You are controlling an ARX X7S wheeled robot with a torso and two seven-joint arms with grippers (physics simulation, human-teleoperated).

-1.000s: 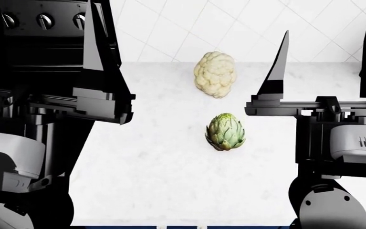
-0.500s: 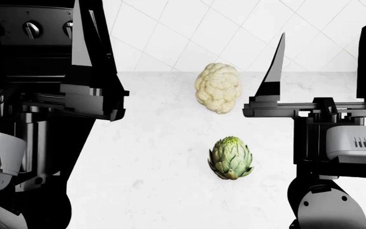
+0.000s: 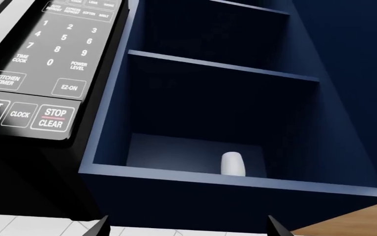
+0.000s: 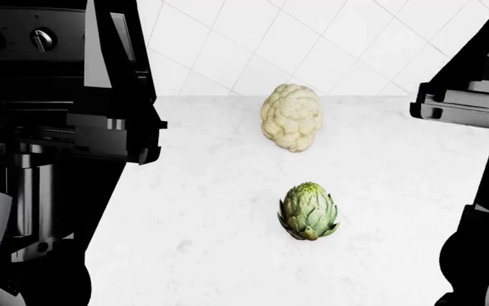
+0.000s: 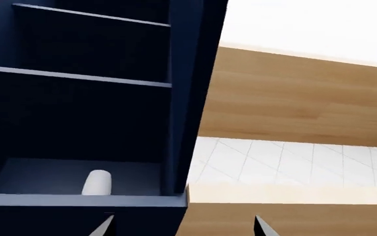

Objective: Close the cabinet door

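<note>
While both arms rise out of the lower corners of the head view, the artichoke [image 4: 308,211] lies nearest on the white counter [image 4: 210,242], low and centre, with the cauliflower [image 4: 291,117] beyond it by the tiled wall [image 4: 312,44]. The left claw [image 4: 112,83] stands tall at the left edge; the right claw [image 4: 465,95] fills the upper right. Each wrist view shows two tips [image 3: 103,227] spread apart, so both claws are open and empty. Beyond them the dark blue cabinet [image 3: 227,98] stands open, a white cylinder [image 3: 233,163] on its bottom shelf, its door [image 5: 198,88] seen edge-on. A microwave [image 3: 37,83] sits beside the cabinet.
</note>
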